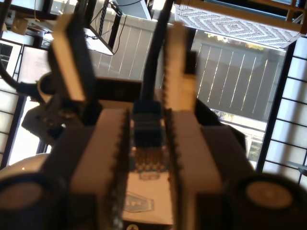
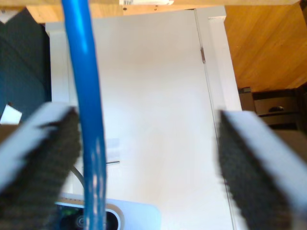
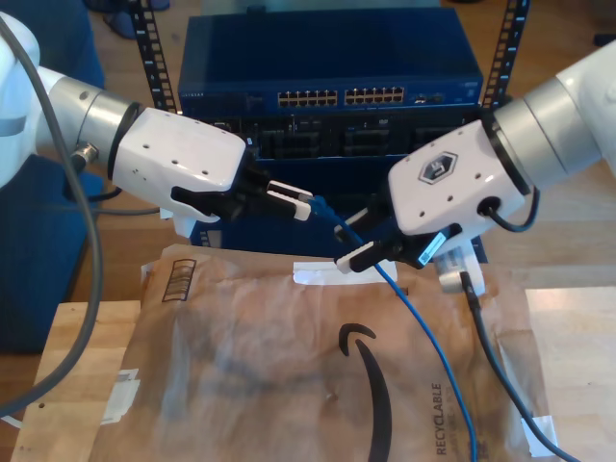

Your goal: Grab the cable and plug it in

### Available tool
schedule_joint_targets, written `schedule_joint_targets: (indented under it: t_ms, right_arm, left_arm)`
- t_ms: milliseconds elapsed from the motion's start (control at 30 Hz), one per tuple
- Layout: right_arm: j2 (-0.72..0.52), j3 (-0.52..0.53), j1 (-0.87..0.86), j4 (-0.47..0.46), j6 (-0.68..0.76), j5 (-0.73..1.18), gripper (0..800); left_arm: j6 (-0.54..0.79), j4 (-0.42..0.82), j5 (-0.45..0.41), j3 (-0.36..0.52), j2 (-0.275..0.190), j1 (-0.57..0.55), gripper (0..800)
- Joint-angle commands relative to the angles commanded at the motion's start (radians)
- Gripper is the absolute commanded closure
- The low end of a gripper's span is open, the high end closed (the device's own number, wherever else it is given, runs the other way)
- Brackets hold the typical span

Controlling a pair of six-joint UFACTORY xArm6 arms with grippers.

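Exterior view: a blue network switch [image 3: 327, 58] stands behind a brown paper mailer [image 3: 289, 375] on the bench [image 3: 82, 356]. My first hand [image 1: 148, 139] pinches the cable [image 3: 423, 332] by its plug, cable trailing down across the mailer; my second hand [image 2: 148, 158] is wide around it.

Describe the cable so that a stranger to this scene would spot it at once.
Start at the dark blue network switch in the rack behind the table. In front of it two white arms meet over a brown paper mailer; the cable runs from between them down across the mailer. It is thin and bright blue, unlike the thicker black cable beside it.
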Motion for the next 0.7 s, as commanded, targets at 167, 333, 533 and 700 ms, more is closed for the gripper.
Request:
schedule_joint_targets:
  t_ms: [167,333,533,700]
  right_arm:
    - [-0.061,0.029,-0.002,0.002,0.000,-0.063,4]
    - [-0.167,0.040,0.000,-0.002,0.000,-0.064,4]
    - [-0.374,0.144,0.000,0.000,-0.041,-0.315,4]
    - [-0.414,0.160,0.015,0.000,-0.112,-0.344,4]
  left_arm:
    - [-0.012,0.002,0.066,-0.011,0.008,-0.002,784]
    - [-0.032,0.002,0.135,-0.011,0.023,0.006,793]
    - [-0.186,-0.071,0.285,-0.012,0.133,0.115,794]
    - [-0.236,-0.115,0.377,-0.017,0.190,0.141,797]
